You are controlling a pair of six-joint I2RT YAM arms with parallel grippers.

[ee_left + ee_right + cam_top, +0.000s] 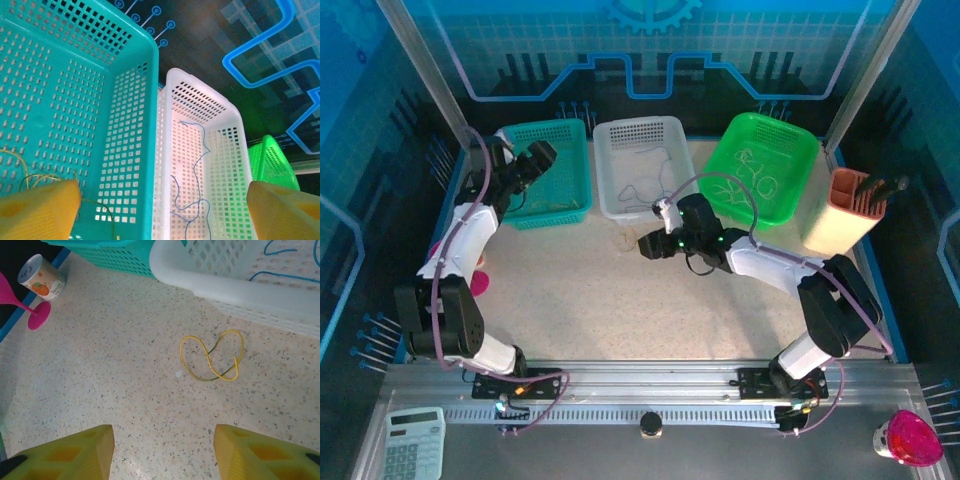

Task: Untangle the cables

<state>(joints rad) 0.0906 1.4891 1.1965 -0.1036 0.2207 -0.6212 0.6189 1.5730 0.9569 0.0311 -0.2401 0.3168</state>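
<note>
Yellow cable [212, 357]: loose, heart-like loop with a darker greenish strand in it, lying flat on the speckled tabletop [100, 380] just in front of the white basket [225, 285], apart from its wall.
Blue cable [192, 165]: very thin, wandering in slack bends over the floor of the white basket.
Yellowish strands [30, 176]: curled on the floor of the teal basket [130, 125], which sits just beside the white basket's left wall.
Whitish cables [757, 185]: loose curls inside the green basket [795, 150], right of the white basket.
Left hand [162, 202]: fingers spread wide with nothing between them, raised over the teal basket.
Right hand [164, 450]: fingers well parted and holding nothing, above bare tabletop in front of the white basket, with the yellow cable lying between it and the basket wall.
Can [42, 276] and pink goblet [39, 316]: near the tabletop's edge, well left of the white basket, past the teal basket's near corner.
</note>
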